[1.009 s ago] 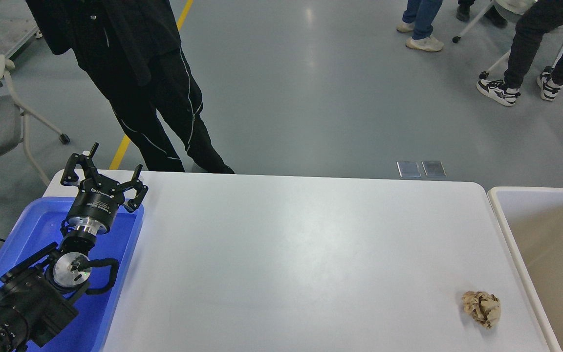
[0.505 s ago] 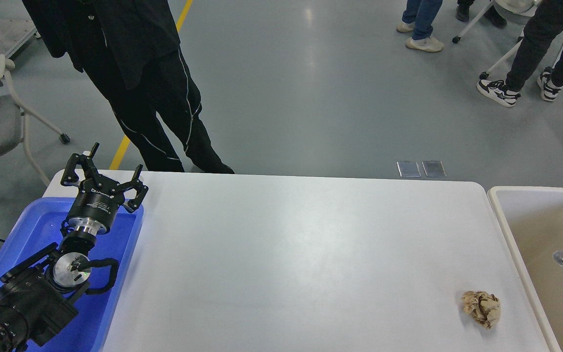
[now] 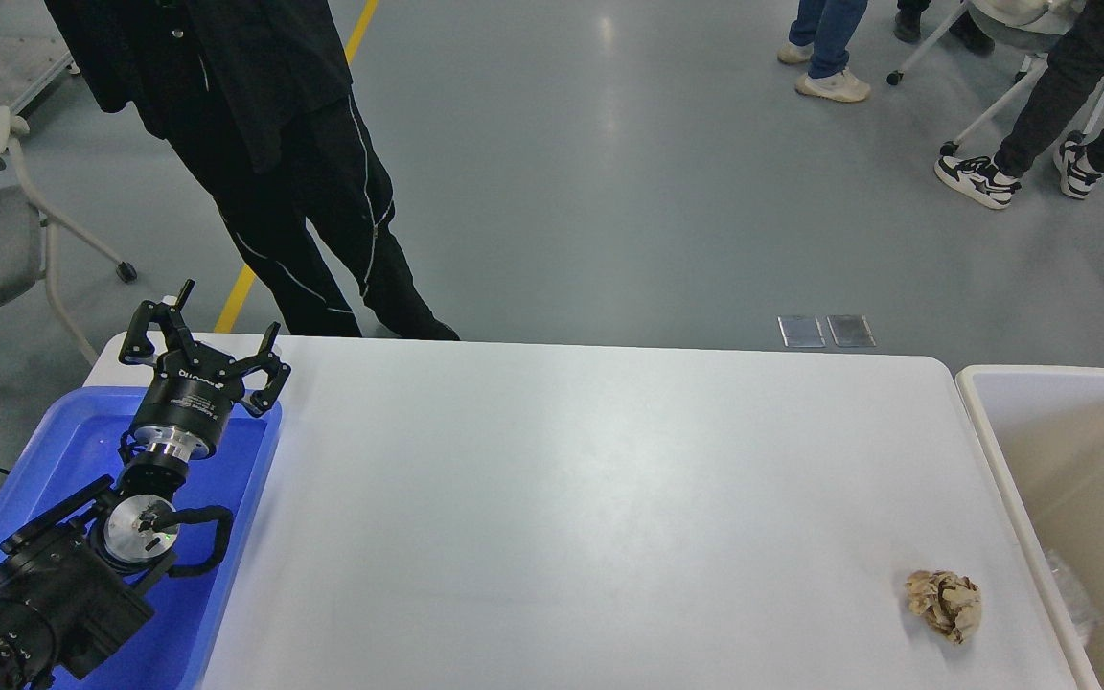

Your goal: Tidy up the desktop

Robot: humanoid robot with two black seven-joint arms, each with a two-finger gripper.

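Observation:
The white desktop [image 3: 571, 498] fills the middle of the head view. A crumpled tan paper ball [image 3: 943, 604] lies on it near the front right corner. My left gripper [image 3: 205, 337] is open and empty, held above the far end of the blue tray [image 3: 231, 575] at the desktop's left side. My right gripper is out of view.
A beige bin with a white rim [image 3: 1017, 498] stands against the desktop's right edge; a clear crumpled piece [image 3: 1074, 594] lies low inside it. A person in black [image 3: 274, 163] stands at the far left edge. Other people and chair legs are on the floor beyond.
A silvery crumpled piece that my right gripper was holding over the bin half a second ago has been let go; a clear piece now lies low in the bin. My left arm has not moved.

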